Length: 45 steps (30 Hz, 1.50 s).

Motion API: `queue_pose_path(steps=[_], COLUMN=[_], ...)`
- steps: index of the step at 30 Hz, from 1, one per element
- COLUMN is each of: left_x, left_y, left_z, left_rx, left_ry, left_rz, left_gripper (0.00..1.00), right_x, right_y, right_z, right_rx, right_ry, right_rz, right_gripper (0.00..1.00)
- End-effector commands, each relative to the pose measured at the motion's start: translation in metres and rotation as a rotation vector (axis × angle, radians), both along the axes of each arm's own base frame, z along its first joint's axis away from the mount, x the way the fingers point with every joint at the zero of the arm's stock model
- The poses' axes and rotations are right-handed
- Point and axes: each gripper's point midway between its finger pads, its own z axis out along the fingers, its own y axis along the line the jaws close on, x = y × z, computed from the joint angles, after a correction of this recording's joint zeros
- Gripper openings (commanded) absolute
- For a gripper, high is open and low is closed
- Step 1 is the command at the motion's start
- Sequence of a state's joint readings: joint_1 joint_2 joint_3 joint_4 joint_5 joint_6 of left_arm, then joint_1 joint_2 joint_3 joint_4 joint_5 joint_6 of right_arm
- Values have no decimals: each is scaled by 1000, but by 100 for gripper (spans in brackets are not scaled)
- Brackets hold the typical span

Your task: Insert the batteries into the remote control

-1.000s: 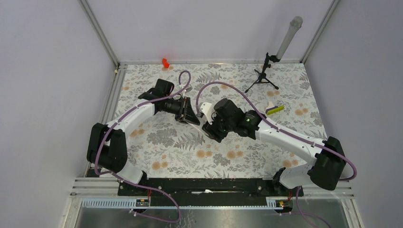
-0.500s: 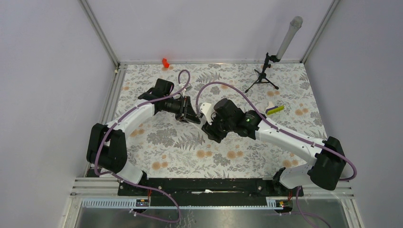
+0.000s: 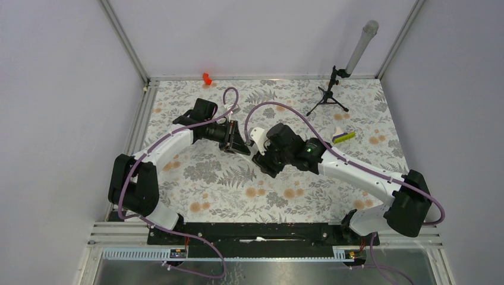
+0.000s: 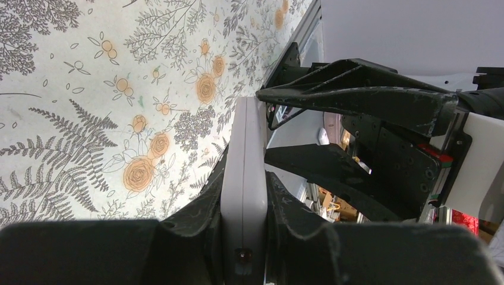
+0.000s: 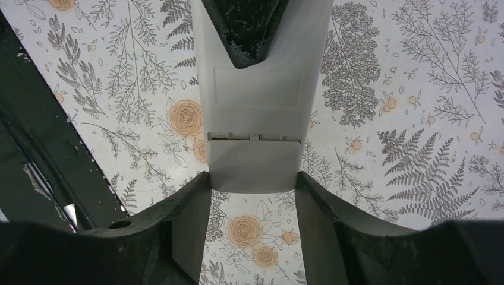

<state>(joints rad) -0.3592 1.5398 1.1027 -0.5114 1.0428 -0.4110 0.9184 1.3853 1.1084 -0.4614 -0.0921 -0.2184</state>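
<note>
The remote control (image 4: 243,178) is a slim white handset held off the table between the two arms. My left gripper (image 4: 246,173) is shut on it and grips its two broad faces, seen edge-on. In the right wrist view its plain back face (image 5: 255,95) shows a battery cover seam. My right gripper (image 5: 252,178) is closed on the two side edges of its near end. One left finger (image 5: 246,27) lies over the far part. In the top view both grippers, left (image 3: 241,143) and right (image 3: 260,155), meet at mid-table. The batteries are not in view.
A bright red plastic piece (image 3: 207,78) lies at the back edge. A small black tripod (image 3: 328,95) holding a grey tube stands at the back right. A yellow-green bar (image 3: 344,137) lies behind the right arm. The table has a floral cloth (image 3: 196,178).
My right gripper has stayed where it was. The left arm and the remote control have stayed in place.
</note>
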Motion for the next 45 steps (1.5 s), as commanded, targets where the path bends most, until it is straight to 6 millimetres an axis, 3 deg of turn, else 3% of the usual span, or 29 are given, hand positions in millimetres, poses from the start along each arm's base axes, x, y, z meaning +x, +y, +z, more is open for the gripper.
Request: queue_pose_path(steps=[1, 11, 28, 45], left_x=[-11, -10, -24, -31], left_y=[-1, -3, -5, -5], left_z=[22, 27, 40, 48], left_rx=[-60, -69, -118, -152], left_ry=[-70, -72, -28, -24], left_rz=[-56, -61, -94, -123], left_gripper=[0, 0, 0, 0], right_x=[7, 3, 27, 28], right_y=[8, 17, 21, 38], right_z=[9, 14, 10, 16], right_rx=[21, 57, 34, 103], right_ry=[-29, -14, -44, -37], right_rz=[-17, 16, -99, -80], right_gripper=[44, 44, 45, 52])
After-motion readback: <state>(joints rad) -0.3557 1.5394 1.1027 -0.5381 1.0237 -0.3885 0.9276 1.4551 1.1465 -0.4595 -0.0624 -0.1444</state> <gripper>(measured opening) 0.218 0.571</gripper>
